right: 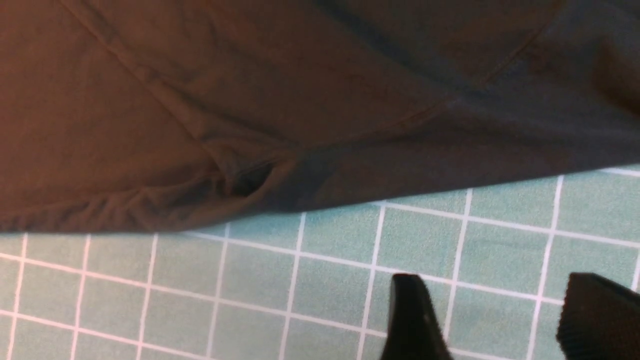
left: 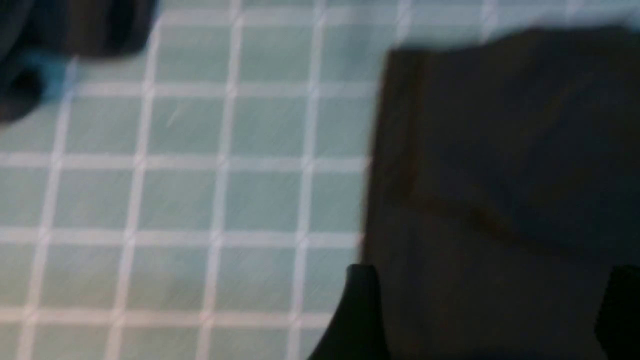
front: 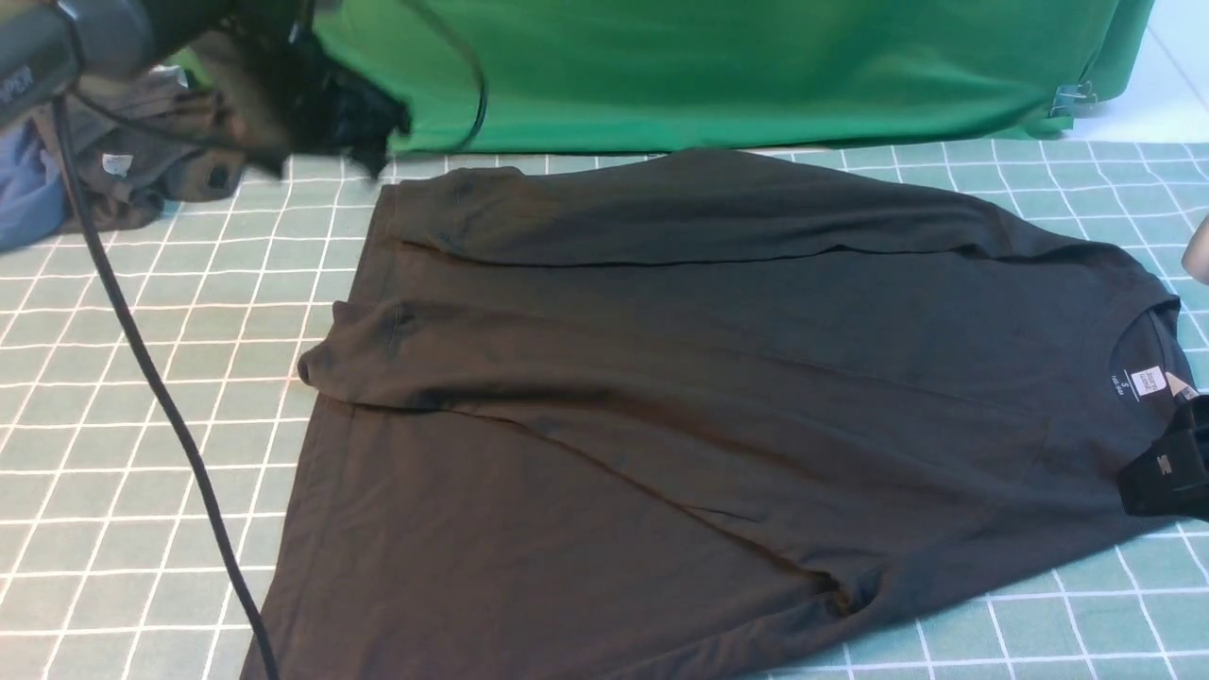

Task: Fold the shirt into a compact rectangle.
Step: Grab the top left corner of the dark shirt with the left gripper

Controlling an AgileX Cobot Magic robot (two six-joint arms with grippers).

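Shirt: a large black long-sleeved soft-knit shirt (front: 661,378) lies flat on the pale green, white-checked mat (front: 142,378). It covers the mat's middle and right. The collar points to the mat's right edge and the hem to its left.
Look: both sleeves are laid in over the body. One runs along the mat's far side, the other across the mat's middle, with its cuff (front: 316,364) poking past the hem. A white neck label (front: 1145,381) shows inside the collar. There are a few shallow creases.
Handling: probably light, limp and stretchy, so it will sag and drag rather than hold a line. It looks best pinched at a hem corner and at the shoulder, taking all layers.
Left gripper (left: 490,272): jaws spread and empty, above the mat's far left, over the hem corner.
Right gripper (right: 495,282): jaws spread and empty, at the mat's right, beside the collar.
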